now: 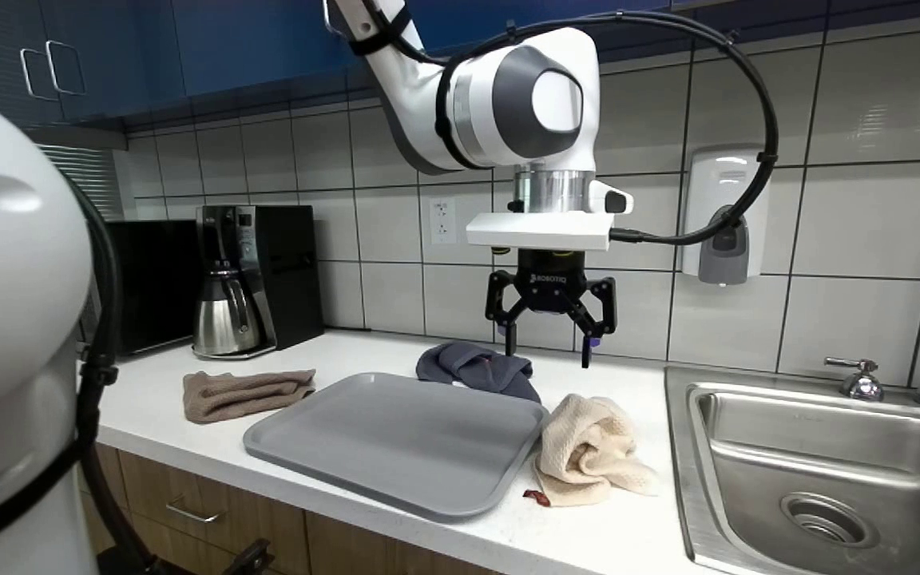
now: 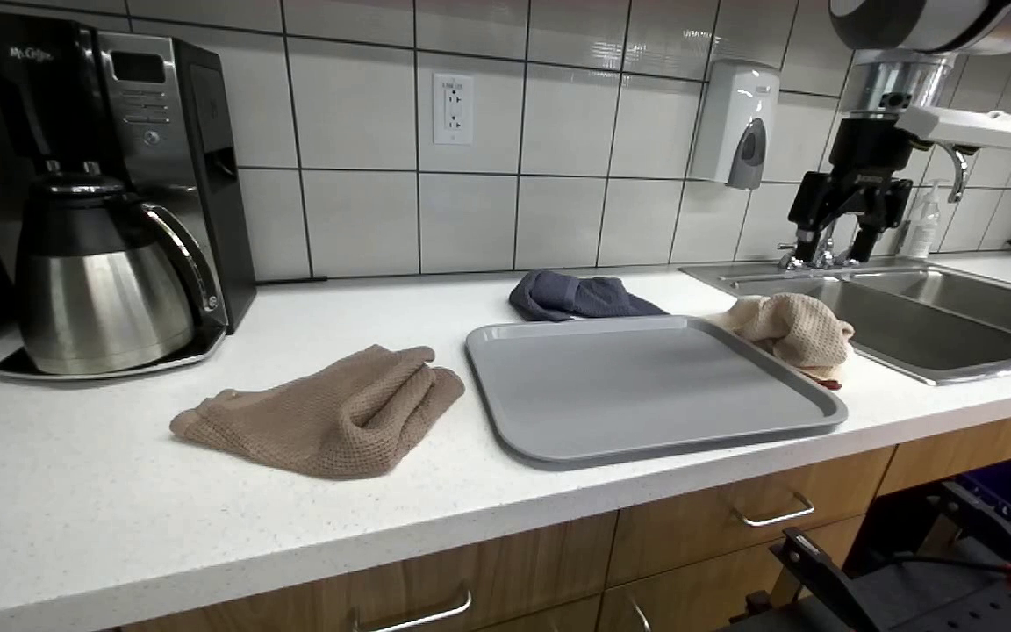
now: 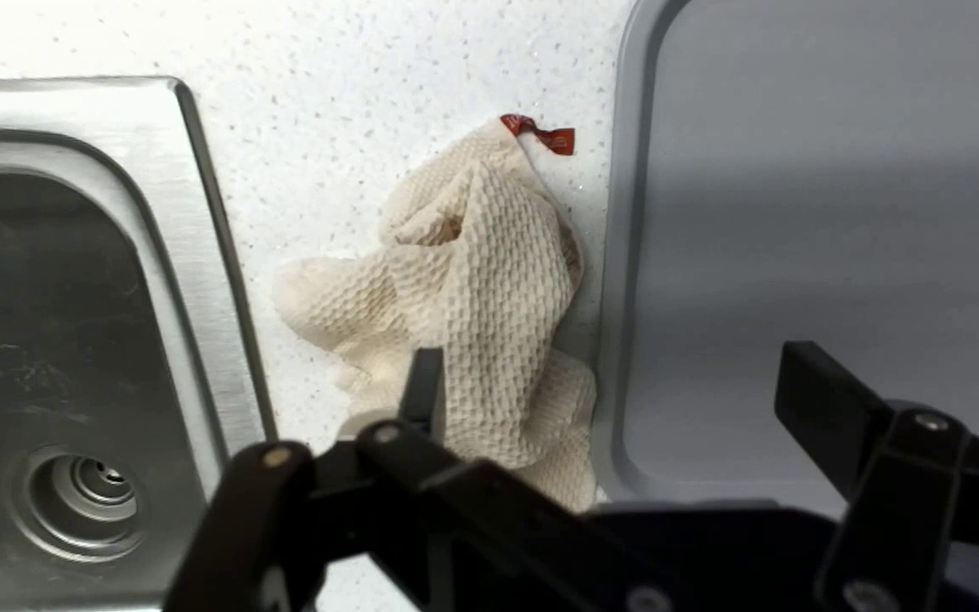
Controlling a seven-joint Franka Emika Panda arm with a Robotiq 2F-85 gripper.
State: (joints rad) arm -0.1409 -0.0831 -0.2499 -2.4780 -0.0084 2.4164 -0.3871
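- we see the pincer [image 1: 548, 357] hanging above the counter [image 2: 119, 491], its fingers [image 3: 829, 416] spread wide, with nothing between them and nothing touched.
- the cream towel [image 3: 498, 297] is the cloth nearest below it, crumpled on the counter between the gray tray [image 1: 404, 439] and the sink [image 1: 695, 479]; whether towel and tray touch, we cannot tell.
- in the wrist view one finger shows against that towel, the other against the tray.
- the dark towel [image 1: 472, 369] lies between the tray and the tiled wall [image 1: 636, 311]; the brown towel [image 2: 330, 417] lies on the coffee maker's [image 2: 137, 140] side of the tray.
- we judge the step in hand to be an unloaded hover, either ahead of a grip or after a release; we cannot tell which.
- for a grip on the cream towel, we think the next move calls for centring over a raised fold, clear of the tray's rim, then lowering.
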